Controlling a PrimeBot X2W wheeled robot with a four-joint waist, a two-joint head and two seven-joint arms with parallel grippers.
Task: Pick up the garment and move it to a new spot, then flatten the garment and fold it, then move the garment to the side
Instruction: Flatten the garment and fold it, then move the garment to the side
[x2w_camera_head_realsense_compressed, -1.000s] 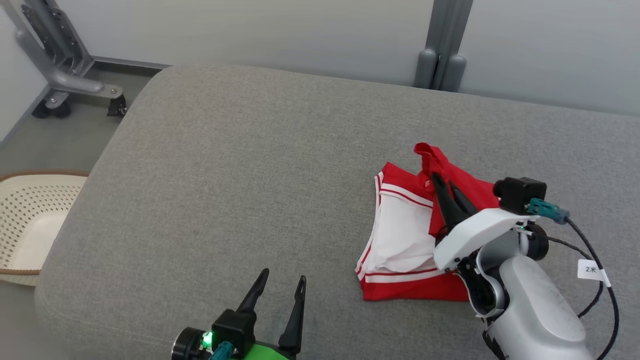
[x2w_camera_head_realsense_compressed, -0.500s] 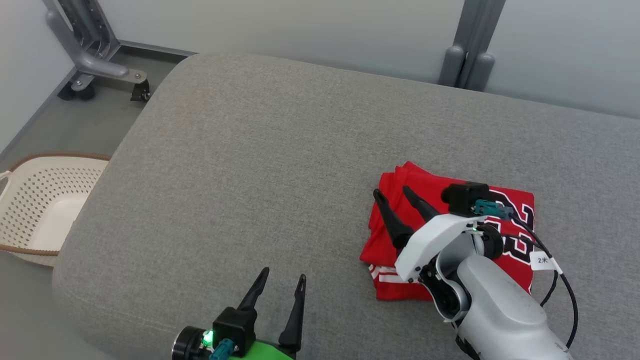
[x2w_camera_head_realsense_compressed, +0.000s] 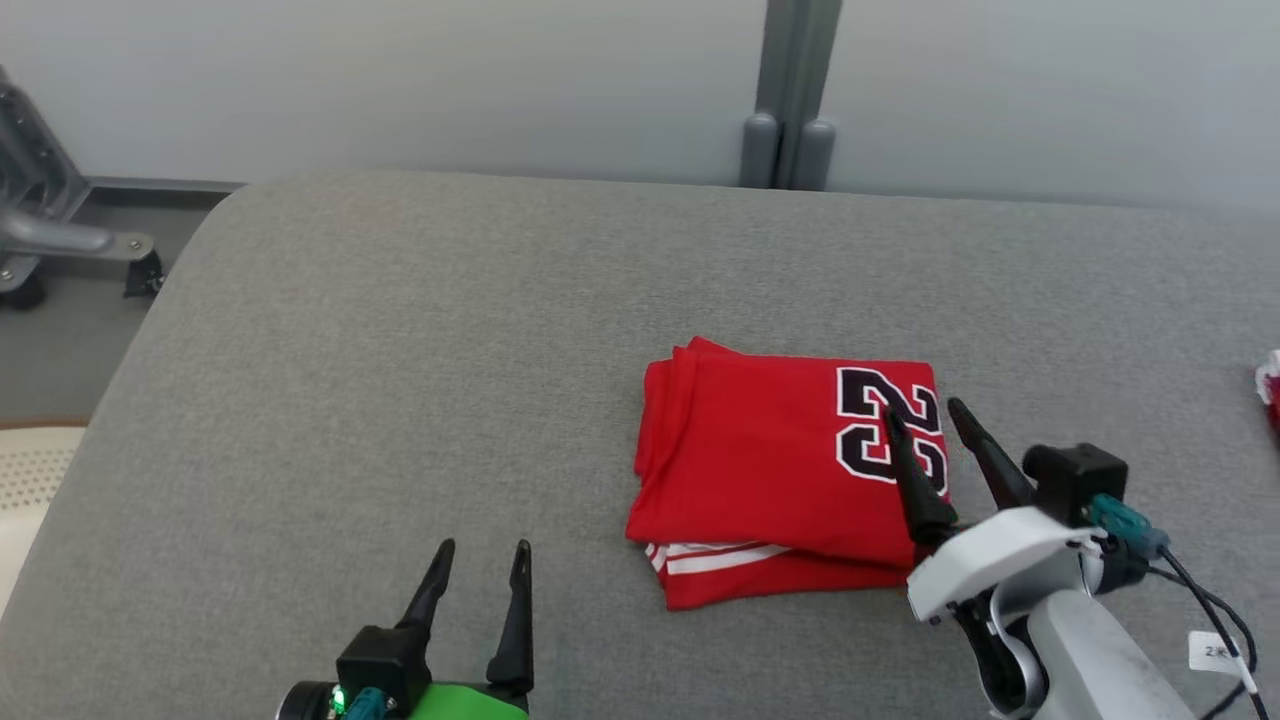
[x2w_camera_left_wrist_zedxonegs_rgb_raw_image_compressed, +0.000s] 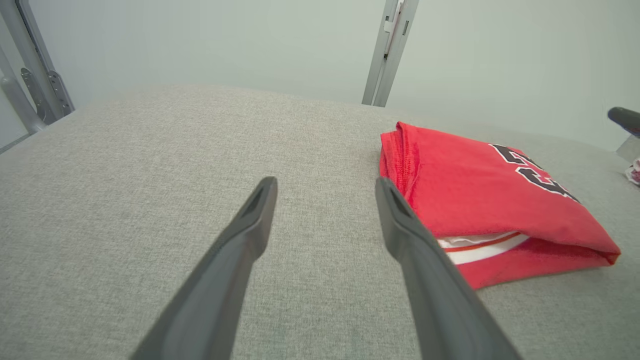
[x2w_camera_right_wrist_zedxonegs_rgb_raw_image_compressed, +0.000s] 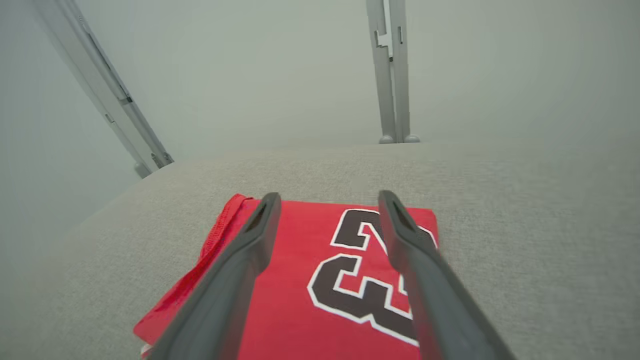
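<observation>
the red garment (x2w_camera_head_realsense_compressed: 770, 460), folded with its black number up, lies on the grey cushion (x2w_camera_head_realsense_compressed: 400, 350), right of the cushion's centre. the right gripper (x2w_camera_head_realsense_compressed: 922, 412), fingers apart and empty, is poised toward the cushion's near right; the left gripper (x2w_camera_head_realsense_compressed: 483, 546), also spread, waits at the cushion's near edge. folding looks done; next, probably, a firm pinch through all layers and a move aside.
</observation>
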